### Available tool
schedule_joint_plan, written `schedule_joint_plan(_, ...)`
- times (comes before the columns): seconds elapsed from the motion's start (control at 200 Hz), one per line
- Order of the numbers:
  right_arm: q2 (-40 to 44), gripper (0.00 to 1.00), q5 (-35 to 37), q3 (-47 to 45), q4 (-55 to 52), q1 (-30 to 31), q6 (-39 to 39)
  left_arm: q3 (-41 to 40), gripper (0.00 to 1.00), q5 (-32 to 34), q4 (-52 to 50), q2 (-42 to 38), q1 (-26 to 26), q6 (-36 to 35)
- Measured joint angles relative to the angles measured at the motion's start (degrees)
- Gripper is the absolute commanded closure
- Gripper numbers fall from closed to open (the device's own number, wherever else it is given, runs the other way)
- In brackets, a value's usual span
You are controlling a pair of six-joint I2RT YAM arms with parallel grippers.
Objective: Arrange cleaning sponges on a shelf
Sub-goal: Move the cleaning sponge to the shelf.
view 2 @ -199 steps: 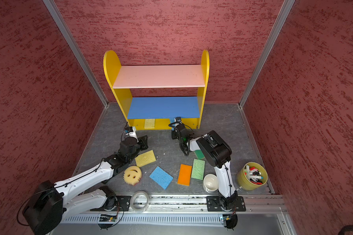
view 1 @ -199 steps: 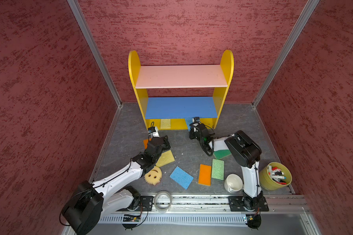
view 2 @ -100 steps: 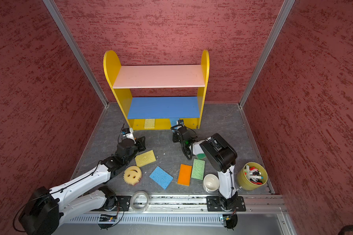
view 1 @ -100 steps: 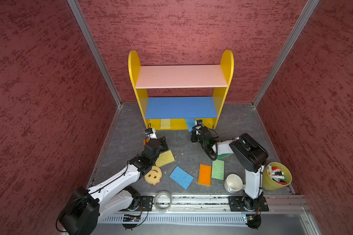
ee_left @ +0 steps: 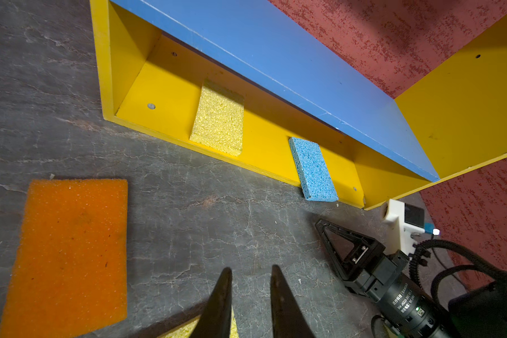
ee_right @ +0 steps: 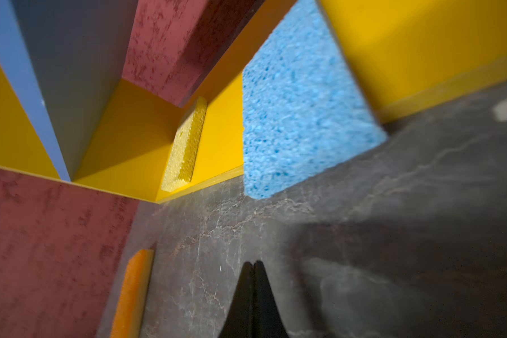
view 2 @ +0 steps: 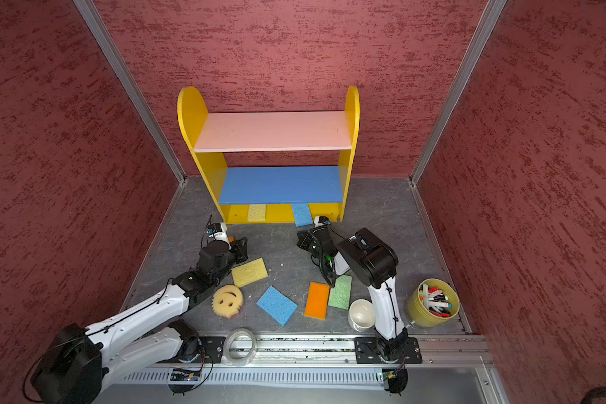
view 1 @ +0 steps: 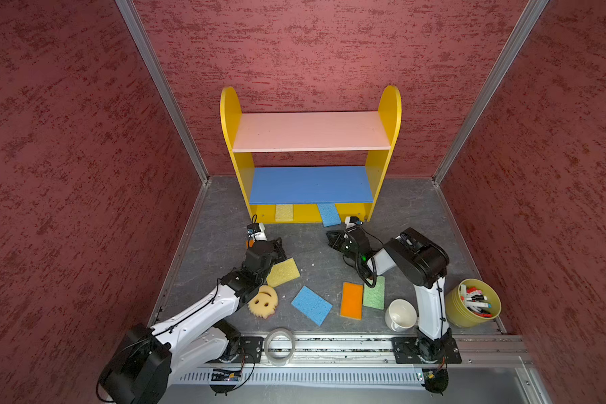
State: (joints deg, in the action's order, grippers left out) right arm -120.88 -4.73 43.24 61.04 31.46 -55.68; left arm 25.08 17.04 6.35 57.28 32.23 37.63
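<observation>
Left wrist view: the left gripper [ee_left: 251, 268] enters at the lower edge. Its two dark fingers stand parted with bare grey floor between them, and it holds nothing. The shelf [ee_left: 275, 58] fills the upper part of the frame. On its yellow base a yellow sponge [ee_left: 218, 120] lies flat, left of centre. Right of it a pale blue sponge [ee_left: 313, 169] lies askew, its near end overhanging the base's front edge. An orange sponge [ee_left: 71, 254] lies flat on the floor at lower left, apart from the shelf.

Right wrist view: the right gripper [ee_right: 253, 263] shows at bottom centre, fingers pressed together, empty.

In both top views the shelf stands at centre against the back wall, with the right gripper low over the floor just in front of it and the left gripper held higher. Across the lower centre, on the floor:
- a second yellow sponge [view 1: 283, 272], just beside the left gripper
- a smiley sponge [view 1: 263, 300], against the left arm
- a blue floor sponge [view 1: 311, 305]
- a second orange sponge [view 1: 351, 300] and a green sponge [view 1: 374, 293], side by side

A white mug [view 1: 400, 314] and a marker cup [view 1: 473, 302] stand at lower right. A tape ring [view 1: 279, 346] rests on the front rail.
</observation>
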Motion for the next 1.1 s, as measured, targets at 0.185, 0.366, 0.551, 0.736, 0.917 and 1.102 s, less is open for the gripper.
schedule_joint_plan(0.185, -1.64, 1.0, -0.11, -0.11, 5.35, -1.62, -6.93, -0.42, 0.75, -0.68, 0.0, -1.79, -0.92, -0.09)
schedule_joint_plan(0.366, -1.81, 1.0, 0.59, 0.15, 5.33, -1.95, -9.55, -1.84, 0.74, -1.62, -1.01, -3.52, -2.38, -0.07)
schedule_joint_plan(0.551, -1.81, 1.0, 2.25, 1.84, 2.21, -1.95, -10.05, -2.19, 0.74, -2.25, -1.68, -4.04, -3.65, -0.02)
schedule_joint_plan(0.736, -1.42, 1.0, 5.49, 4.13, -2.4, -1.95, -11.93, -2.21, 0.74, -3.1, -1.75, -4.04, -4.11, 0.0)
schedule_joint_plan(0.917, 0.39, 1.0, 9.75, 6.08, -9.99, -1.95, -13.99, -2.21, 0.74, -3.54, -1.95, -4.04, -4.61, 0.0)
schedule_joint_plan(1.102, 0.87, 1.0, 11.74, 8.28, -15.32, -1.95, -13.99, -2.21, 0.73, -4.02, -2.1, -4.02, -4.7, 0.0)
